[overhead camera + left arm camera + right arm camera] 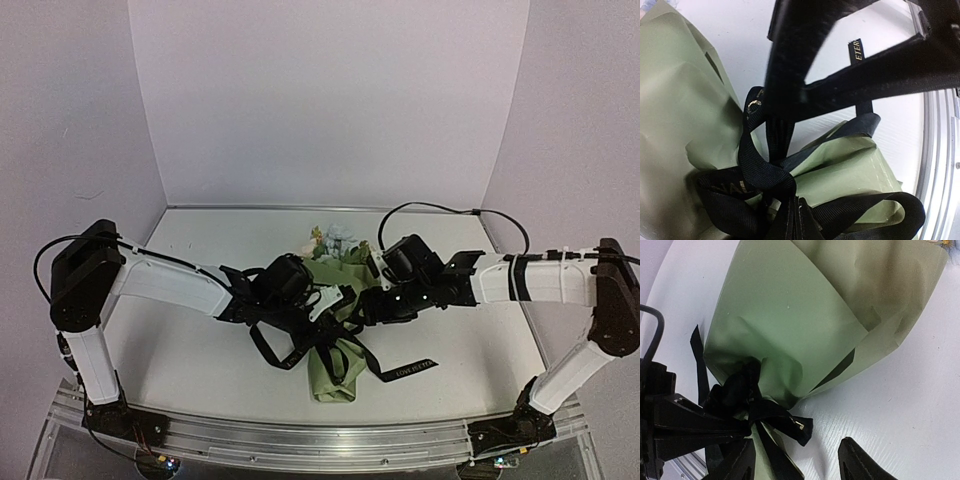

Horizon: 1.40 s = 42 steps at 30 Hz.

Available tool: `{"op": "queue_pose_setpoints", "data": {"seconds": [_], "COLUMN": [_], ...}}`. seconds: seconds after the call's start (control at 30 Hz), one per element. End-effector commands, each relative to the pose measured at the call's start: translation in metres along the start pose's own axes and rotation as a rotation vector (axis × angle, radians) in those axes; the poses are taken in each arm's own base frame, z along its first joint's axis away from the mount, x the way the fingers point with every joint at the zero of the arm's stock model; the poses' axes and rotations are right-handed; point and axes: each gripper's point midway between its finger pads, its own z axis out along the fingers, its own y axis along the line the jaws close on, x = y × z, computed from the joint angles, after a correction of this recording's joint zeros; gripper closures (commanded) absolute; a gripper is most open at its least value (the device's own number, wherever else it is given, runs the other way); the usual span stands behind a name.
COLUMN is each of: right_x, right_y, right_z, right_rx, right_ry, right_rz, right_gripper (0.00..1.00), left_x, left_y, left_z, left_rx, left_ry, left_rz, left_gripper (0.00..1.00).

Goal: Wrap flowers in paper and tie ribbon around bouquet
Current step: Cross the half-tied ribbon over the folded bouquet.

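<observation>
left claw pinched shut on ribbon at the knot. right claw open, empty, just beside knot. bouquet flat on bench between arms, flowers at far end.

The bouquet is laid on the table, blooms pointed to the back, ribbon tied around its middle.

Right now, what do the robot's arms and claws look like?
The left arm and right arm are white tubes with chunky black joints. Thin black cables loop off both. A black band wraps the right one. The left gripper and right gripper are black.
</observation>
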Motion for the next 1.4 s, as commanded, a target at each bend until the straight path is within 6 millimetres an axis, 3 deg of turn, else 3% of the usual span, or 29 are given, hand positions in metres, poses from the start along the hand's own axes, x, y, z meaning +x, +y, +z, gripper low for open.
{"op": "queue_pose_setpoints", "data": {"seconds": [0.0,0.3,0.7,0.9,1.0,1.1,1.37], "right_x": [-0.01,0.008,0.02,0.027,0.03,0.032,0.032], "right_y": [0.01,0.009,0.007,0.007,0.007,0.007,0.009], "right_z": [-0.001,0.008,0.012,0.013,0.012,0.011,0.011], "right_rx": [-0.019,-0.025,-0.032,-0.036,-0.038,-0.037,-0.039], "right_ry": [0.008,0.085,0.124,0.14,0.139,0.133,0.121], "right_rz": [0.015,0.043,0.055,0.057,0.053,0.046,0.036], "right_gripper": [0.42,0.5,0.87,0.94,0.95,0.95,0.95], "left_x": [-0.025,-0.028,-0.06,-0.071,-0.067,-0.057,-0.046], "left_y": [-0.013,-0.011,0.001,0.024,0.039,0.049,0.05], "left_z": [-0.016,-0.017,-0.047,-0.061,-0.061,-0.052,-0.032], "left_rx": [0.052,0.037,-0.065,-0.15,-0.192,-0.218,-0.194], "left_ry": [-0.061,-0.061,-0.179,-0.206,-0.169,-0.098,0.01], "left_rz": [0.061,0.056,0.002,-0.096,-0.161,-0.21,-0.249], "left_gripper": [0.98,0.93,0.7,0.65,0.65,0.64,0.6]}}
